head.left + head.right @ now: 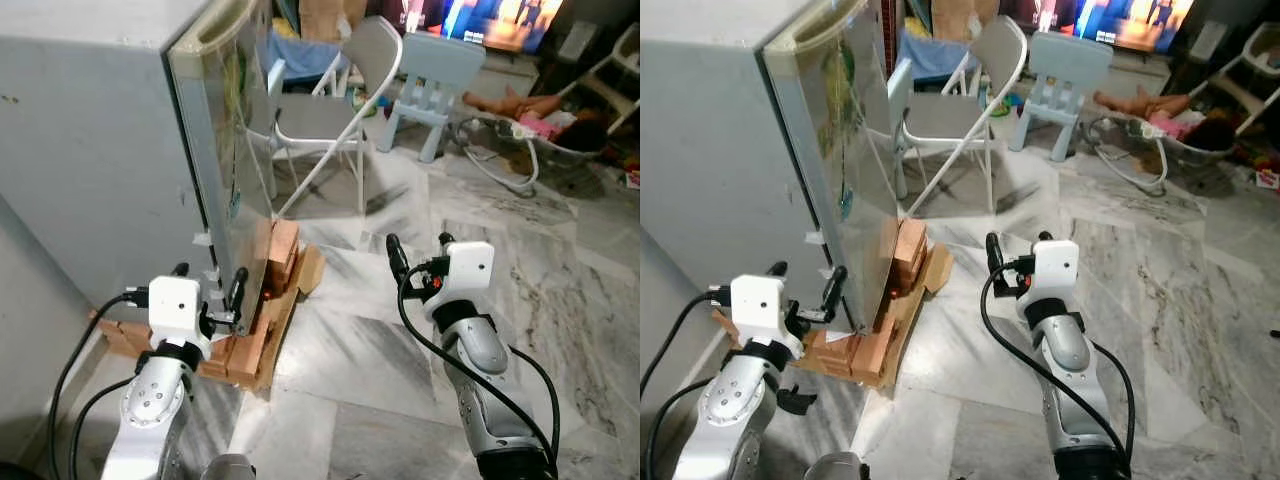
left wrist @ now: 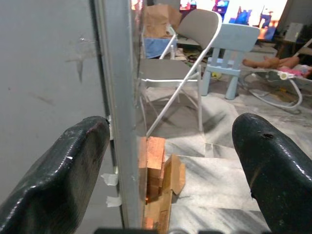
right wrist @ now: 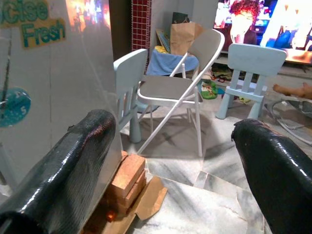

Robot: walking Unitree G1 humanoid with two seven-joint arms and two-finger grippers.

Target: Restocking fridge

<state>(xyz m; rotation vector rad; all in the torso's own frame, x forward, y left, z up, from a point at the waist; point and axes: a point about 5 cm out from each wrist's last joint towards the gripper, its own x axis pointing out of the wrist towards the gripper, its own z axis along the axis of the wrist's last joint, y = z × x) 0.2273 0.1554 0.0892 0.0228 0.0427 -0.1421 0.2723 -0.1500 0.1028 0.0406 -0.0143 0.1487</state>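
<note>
You had the fridge (image 1: 90, 150) standing on a stack of bricks (image 1: 270, 300) and cardboard at the robot's left front, its door (image 1: 225, 150) shut or very nearly so; from the head views I could not tell whether a gap had opened at the seal. Your left gripper (image 1: 212, 290) sat low at the door's free edge, fingers spread with that edge between them, one finger (image 2: 68, 165) toward the grey side wall, the other (image 2: 273, 165) out in front of the door face, and neither clearly touching. Your right gripper (image 1: 418, 255) hung over the marble floor (image 1: 400, 360), well apart from the fridge, fingers parted and holding nothing.

The door looked stiff, smooth and glossy, so expect the pads to slip on the flat face. It would probably resist at the seal, then swing heavily. The edge lip was your best hold; pulling low risked rocking the fridge on those bricks. A folding chair (image 1: 335, 110) stood just beyond, near the door's swing.
</note>
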